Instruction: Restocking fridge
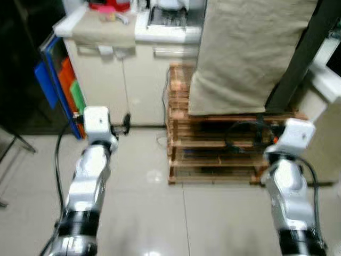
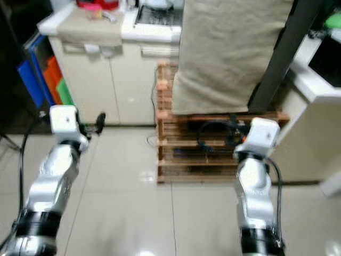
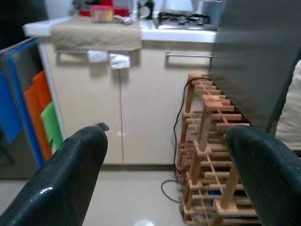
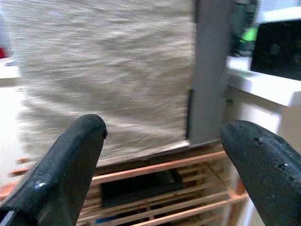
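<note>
Two silver arms reach forward over the glossy pale tiled floor (image 1: 144,202), well apart from each other. The left gripper (image 3: 164,174) has its black fingers (image 3: 70,179) spread wide and holds nothing; the right gripper (image 4: 164,174) is likewise spread and empty. Beyond them stands a slatted wooden rack (image 1: 213,154). On top of the rack rests a tall appliance draped in beige woven cloth (image 1: 245,53); whether it is the fridge cannot be told. Left of the rack is a cream cabinet (image 1: 117,85) with a white counter, and blue, orange and green flat boards (image 1: 64,90) lean beside it.
</note>
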